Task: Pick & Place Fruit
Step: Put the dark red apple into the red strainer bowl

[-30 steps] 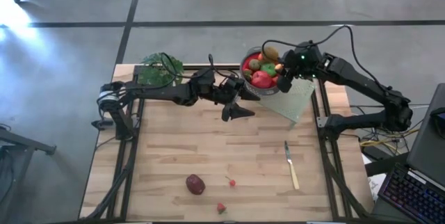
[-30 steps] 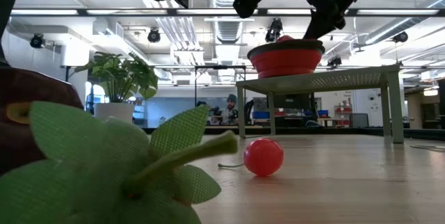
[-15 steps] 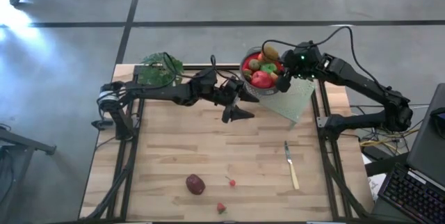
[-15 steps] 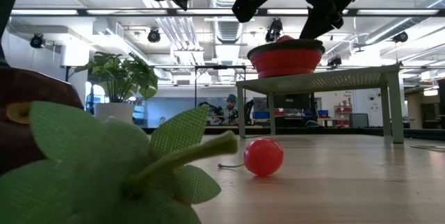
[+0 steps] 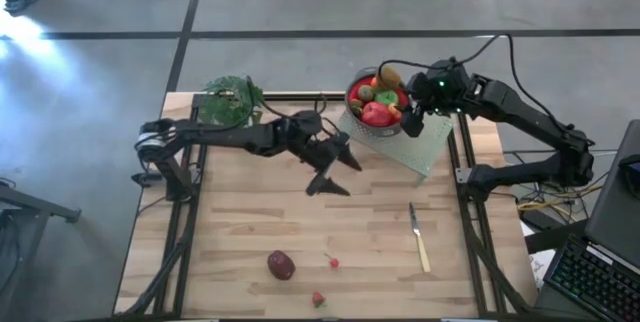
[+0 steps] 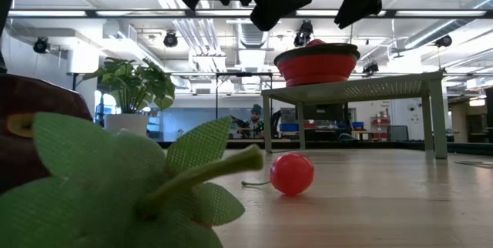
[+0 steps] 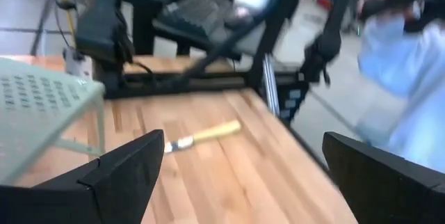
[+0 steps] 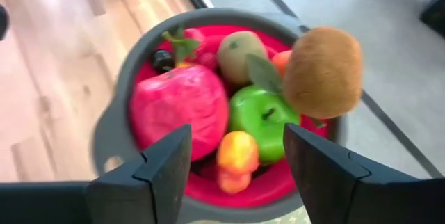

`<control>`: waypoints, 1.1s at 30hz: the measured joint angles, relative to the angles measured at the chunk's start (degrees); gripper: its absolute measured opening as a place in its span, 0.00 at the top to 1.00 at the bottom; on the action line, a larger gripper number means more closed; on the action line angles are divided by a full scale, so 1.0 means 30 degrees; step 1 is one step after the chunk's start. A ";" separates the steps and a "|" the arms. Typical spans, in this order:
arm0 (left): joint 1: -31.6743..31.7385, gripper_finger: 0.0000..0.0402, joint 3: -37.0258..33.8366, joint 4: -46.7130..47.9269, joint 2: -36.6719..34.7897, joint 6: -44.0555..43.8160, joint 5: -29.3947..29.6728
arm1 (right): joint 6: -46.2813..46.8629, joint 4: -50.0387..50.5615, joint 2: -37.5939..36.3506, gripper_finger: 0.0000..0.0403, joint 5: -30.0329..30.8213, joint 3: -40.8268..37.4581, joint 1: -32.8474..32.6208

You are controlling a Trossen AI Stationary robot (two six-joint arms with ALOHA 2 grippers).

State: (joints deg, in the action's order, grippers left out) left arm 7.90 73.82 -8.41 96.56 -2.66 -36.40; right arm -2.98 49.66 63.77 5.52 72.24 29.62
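The right gripper (image 5: 410, 122) hovers empty, fingers apart, just above the grey-rimmed red bowl (image 8: 125, 106) on the pale green perforated stand (image 5: 425, 142); the bowl is heaped with a red apple (image 8: 179, 109), a green apple (image 8: 263, 116), a brown kiwi (image 8: 323, 72) and a small orange fruit (image 8: 236, 156). The left gripper (image 5: 330, 167) hangs wide open and empty over the wooden table (image 5: 240, 222); a maroon plum-like fruit (image 5: 281, 264), a small red cherry (image 5: 334, 262) and a tiny strawberry (image 5: 318, 300) lie near the table's front edge, well apart from the bowl.
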 joint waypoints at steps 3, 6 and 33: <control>-0.0429 0.01 0.0000 0.1605 -0.0165 0.1583 0.0022 | 0.0408 0.0459 -0.0005 0.49 0.0007 0.0222 -0.0694; -0.0958 0.01 0.0019 0.3696 -0.0340 0.2729 0.0102 | 0.0510 0.0557 -0.0015 0.52 0.0015 0.0188 -0.1513; -1.1164 0.01 -0.0456 1.8318 -0.2552 0.4747 1.0863 | 0.1931 0.0172 0.0015 0.70 0.0765 -0.0405 -0.4580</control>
State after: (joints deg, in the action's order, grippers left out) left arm -25.59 72.45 46.54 88.90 11.58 -3.81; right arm 2.81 50.17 63.81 7.81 71.02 15.88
